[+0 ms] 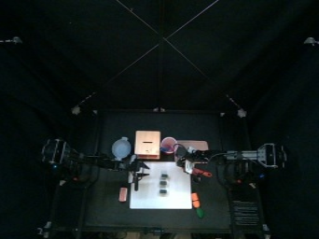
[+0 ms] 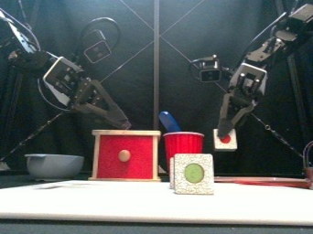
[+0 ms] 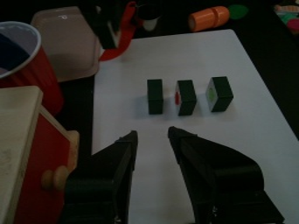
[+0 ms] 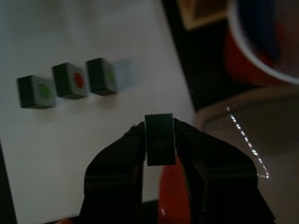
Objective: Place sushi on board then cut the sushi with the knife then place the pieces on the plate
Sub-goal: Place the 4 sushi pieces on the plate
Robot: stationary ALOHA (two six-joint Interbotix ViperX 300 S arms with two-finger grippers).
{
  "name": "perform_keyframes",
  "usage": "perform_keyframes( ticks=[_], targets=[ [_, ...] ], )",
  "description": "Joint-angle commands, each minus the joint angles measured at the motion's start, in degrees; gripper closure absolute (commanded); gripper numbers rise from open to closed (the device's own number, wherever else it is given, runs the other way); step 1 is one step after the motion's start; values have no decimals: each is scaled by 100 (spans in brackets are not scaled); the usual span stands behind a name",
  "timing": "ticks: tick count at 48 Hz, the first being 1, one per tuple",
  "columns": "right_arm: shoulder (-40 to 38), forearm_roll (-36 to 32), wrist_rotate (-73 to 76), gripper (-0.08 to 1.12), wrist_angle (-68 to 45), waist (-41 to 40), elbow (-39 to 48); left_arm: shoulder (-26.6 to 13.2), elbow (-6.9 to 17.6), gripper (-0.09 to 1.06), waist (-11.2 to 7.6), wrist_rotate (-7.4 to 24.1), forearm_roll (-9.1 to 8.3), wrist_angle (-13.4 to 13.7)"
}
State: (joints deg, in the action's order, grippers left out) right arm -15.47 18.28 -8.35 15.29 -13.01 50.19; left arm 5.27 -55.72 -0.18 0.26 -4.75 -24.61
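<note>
Nearest lens: a sushi piece (image 2: 192,174) is standing upright on the white cutting board (image 2: 110,203), its pale speckled face w/ green centre turned frontward. Wrist views are showing three dark green blocks (image 3: 184,96) in a row on the board, slightly apart. The front view is showing one in full and the edge of another just behind it, so they seem to be lining up front to back, w/ that piece as the front one.

Behind the board, L to R, a blue-grey bowl (image 2: 53,164), a pale wooden box (image 2: 126,154) w/ red drawer front and a red cup (image 2: 184,144) are sitting in a line. A blue knife (image 2: 167,119) is sticking up out of the cup.

L gripper (image 3: 152,134) is hovering over the board just beside the row, jaws spread wide, gripping nothing. R gripper (image 2: 226,128) is hanging above the board's R side near the cup, jaws clamping a small block (image 2: 226,140) w/ red on it. That's a sushi piece too.
</note>
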Motion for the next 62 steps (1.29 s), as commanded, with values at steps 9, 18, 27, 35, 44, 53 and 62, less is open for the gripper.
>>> perform_keyframes(
  ticks=[9,18,27,35,44,53,62],
  targets=[
    [-158,-299,-26,50,-211,-932,193,35,97,22,18,-9,9,-26],
    [264,-475,-26,48,-272,-1178,149,35,88,22,18,-18,9,-26],
    [694,-562,-26,34,-545,-1178,70,35,79,22,18,-9,9,-26],
    [738,-571,-26,22,-562,-1178,35,35,70,22,26,-18,18,-26],
    [387,-536,-18,19,-404,-1143,44,35,88,22,26,-18,9,-26],
    [123,-378,-18,19,-299,-404,-105,35,97,22,26,-18,18,-26],
    [246,-44,0,19,-448,439,-448,35,88,22,26,-18,9,-26]
  ],
)
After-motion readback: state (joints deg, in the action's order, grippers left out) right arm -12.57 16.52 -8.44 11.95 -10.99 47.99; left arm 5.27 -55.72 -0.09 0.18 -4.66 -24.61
